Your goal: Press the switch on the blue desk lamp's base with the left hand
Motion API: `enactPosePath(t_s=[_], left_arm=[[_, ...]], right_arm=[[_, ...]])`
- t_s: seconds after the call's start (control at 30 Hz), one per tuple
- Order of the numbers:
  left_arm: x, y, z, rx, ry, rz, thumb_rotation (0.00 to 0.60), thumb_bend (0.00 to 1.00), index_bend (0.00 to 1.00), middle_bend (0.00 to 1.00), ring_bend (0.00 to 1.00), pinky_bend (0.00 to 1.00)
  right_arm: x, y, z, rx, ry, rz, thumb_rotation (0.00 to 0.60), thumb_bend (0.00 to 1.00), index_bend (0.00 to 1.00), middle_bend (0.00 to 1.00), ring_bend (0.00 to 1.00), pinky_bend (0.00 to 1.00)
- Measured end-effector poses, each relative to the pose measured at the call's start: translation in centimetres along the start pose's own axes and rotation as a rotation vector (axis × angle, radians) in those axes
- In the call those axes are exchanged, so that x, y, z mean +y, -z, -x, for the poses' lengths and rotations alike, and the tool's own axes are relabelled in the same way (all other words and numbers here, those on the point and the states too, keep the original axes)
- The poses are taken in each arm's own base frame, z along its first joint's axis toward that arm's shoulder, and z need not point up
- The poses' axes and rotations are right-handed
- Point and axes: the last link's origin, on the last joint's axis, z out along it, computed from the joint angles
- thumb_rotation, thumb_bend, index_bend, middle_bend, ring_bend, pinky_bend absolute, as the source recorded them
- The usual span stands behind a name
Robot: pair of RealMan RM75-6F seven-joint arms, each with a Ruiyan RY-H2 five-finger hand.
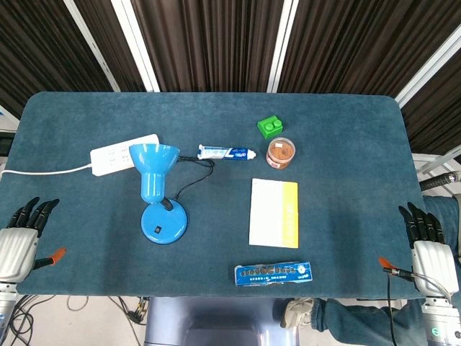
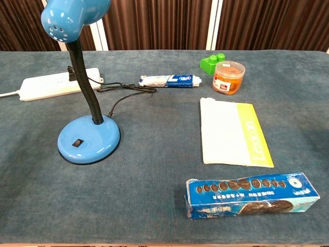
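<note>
The blue desk lamp (image 1: pixel 160 193) stands left of table centre, its base (image 2: pixel 88 139) nearest the left hand (image 1: pixel 20 241), whose empty fingers lie loosely apart. The switch (image 2: pixel 77 143) lies forward-right of them.

A white-and-yellow booklet (image 2: pixel 234 133) lies mid-table; beyond it are a clear-lidded jar (image 2: pixel 228 77), green brick (image 2: pixel 211 64) and toothpaste tube (image 2: pixel 169 81), a biscuit pack (image 2: pixel 253 194) before it, and a power strip (image 2: pixel 58 84) far left.

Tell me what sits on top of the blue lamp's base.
On the lamp base sit a small black switch and the black gooseneck. In the head view the shade covers part of the base's far edge.
</note>
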Motion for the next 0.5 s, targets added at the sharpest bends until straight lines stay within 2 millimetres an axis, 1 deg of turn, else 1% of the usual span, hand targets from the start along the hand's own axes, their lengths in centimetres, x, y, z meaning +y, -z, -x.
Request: enactPosePath(t_s=[0.5], left_arm=[[0.00, 0.11, -0.11, 0.005, 0.001, -0.001, 0.600, 0.15, 0.08, 0.13, 0.03, 0.14]], right_arm=[[0.03, 0.01, -0.15, 0.001, -0.002, -0.002, 0.600, 0.11, 0.00, 0.02, 0.04, 0.00]])
